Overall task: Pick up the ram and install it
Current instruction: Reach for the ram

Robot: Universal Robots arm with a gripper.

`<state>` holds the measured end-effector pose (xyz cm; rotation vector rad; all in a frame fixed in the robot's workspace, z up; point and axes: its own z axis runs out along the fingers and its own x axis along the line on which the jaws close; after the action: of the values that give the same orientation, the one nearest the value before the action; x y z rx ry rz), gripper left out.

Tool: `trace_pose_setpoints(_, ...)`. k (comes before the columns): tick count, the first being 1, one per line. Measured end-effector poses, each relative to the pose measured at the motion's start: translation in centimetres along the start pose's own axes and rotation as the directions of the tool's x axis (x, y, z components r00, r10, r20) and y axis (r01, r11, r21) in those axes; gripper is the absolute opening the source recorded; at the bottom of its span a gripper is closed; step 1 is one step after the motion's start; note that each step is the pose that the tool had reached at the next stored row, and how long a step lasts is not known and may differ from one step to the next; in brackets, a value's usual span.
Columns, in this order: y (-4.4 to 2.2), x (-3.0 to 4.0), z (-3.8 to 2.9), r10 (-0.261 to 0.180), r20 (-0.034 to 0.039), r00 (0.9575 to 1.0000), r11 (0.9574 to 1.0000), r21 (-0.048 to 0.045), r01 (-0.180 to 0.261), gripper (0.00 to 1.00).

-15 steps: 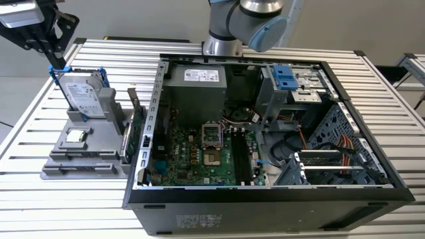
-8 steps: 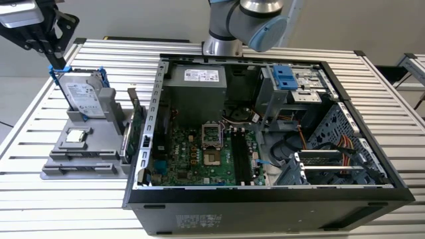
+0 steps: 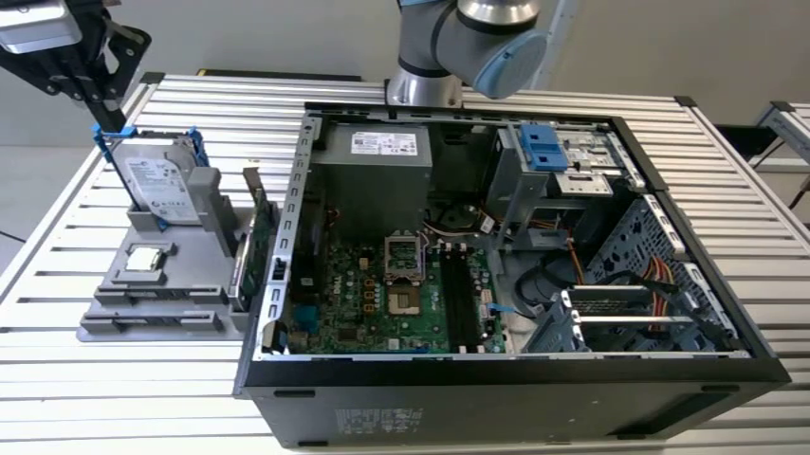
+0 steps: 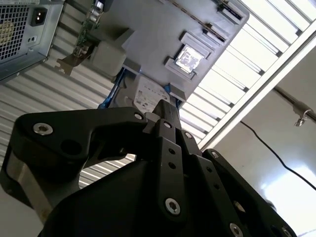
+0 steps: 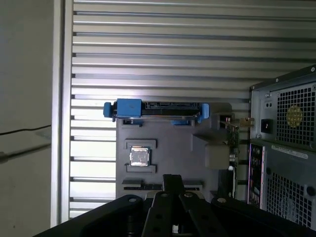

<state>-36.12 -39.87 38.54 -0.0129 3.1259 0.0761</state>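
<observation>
At the worktop's (image 3: pixel 76 398) far left, the tool (image 3: pixel 109 114) hung clenched and apparently empty above the grey holder (image 3: pixel 158 308), which kept parts upright for a top-down grasp. The hard drive (image 3: pixel 165 185) stood in its far slot. The ram (image 5: pixel 136 187) seemed to be the dark strip in a near slot. Rightwards, the computer case (image 3: pixel 506 370) lay open, its motherboard (image 3: pixel 379 303) exposed for installing.

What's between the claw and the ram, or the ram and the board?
Nothing covers the ram in the front slot of the holder; the claw hangs over the upright hard drive behind it. Toward the motherboard slots, the upright green card and the case wall stand between; the way over them looks open.
</observation>
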Motion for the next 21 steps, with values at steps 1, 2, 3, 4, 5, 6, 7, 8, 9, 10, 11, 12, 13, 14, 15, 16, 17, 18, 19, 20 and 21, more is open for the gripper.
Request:
trace_pose_setpoints(1,0.0,0.0,0.0,0.001,0.0,1.0,1.0,0.0001,-0.001,0.0)
trace_pose_setpoints(2,0.0,0.0,0.0,0.001,0.0001,1.0,1.0,0.0001,-0.001,0.0)
trace_pose_setpoints(3,0.0,0.0,0.0,0.001,0.0001,1.0,1.0,0.0001,-0.001,0.0)
trace_pose_setpoints(4,0.0,0.0,0.0,0.002,0.0002,1.0,1.0,0.0,-0.002,0.0)
trace_pose_setpoints(5,0.0,0.0,0.0,0.002,0.0002,1.0,1.0,0.0,-0.002,0.0)
trace_pose_setpoints(6,-0.02,0.0,0.0,0.002,0.0001,1.0,1.0,0.0001,-0.002,0.0)
trace_pose_setpoints(7,-0.04,0.0,0.0,0.002,0.0002,1.0,1.0,0.0,-0.002,0.0)
trace_pose_setpoints(8,-0.07,0.0,0.0,0.002,0.0001,1.0,1.0,0.0001,-0.002,0.0)
trace_pose_setpoints(9,-0.1,0.0,0.0,0.002,0.0001,1.0,1.0,0.0001,-0.002,0.0)
trace_pose_setpoints(10,-0.14,0.0,0.0,0.002,0.0002,1.0,1.0,0.0,-0.002,0.0)
trace_pose_setpoints(11,-0.17,0.0,-0.01,0.002,0.0002,1.0,1.0,0.0001,-0.002,0.0)
trace_pose_setpoints(12,-0.21,0.0,-0.01,0.002,0.0001,1.0,1.0,0.0,-0.002,0.0)
trace_pose_setpoints(13,-0.25,-0.01,-0.01,0.002,0.0001,1.0,1.0,0.0,-0.002,0.0)
trace_pose_setpoints(14,-0.29,-0.01,-0.01,0.002,0.0001,1.0,1.0,0.0001,-0.002,0.0)
trace_pose_setpoints(15,-0.33,-0.01,-0.01,0.002,0.0002,1.0,1.0,0.0,-0.002,0.0)
trace_pose_setpoints(16,-0.39,-0.02,-0.01,0.002,0.0002,1.0,1.0,0.0,-0.002,0.0)
trace_pose_setpoints(17,-0.43,-0.02,-0.01,0.002,0.0002,1.0,1.0,0.0001,-0.002,0.0)
trace_pose_setpoints(18,-0.49,-0.02,-0.02,0.002,0.0002,1.0,1.0,0.0,-0.002,0.0)
trace_pose_setpoints(19,-0.55,-0.03,-0.02,0.002,0.0001,1.0,1.0,0.0001,-0.002,0.0)
trace_pose_setpoints(20,-0.61,-0.03,-0.02,0.002,0.0001,1.0,1.0,0.0001,-0.002,0.0)
trace_pose_setpoints(21,-0.67,-0.03,-0.02,0.002,0.0001,1.0,1.0,0.0001,-0.002,0.0)
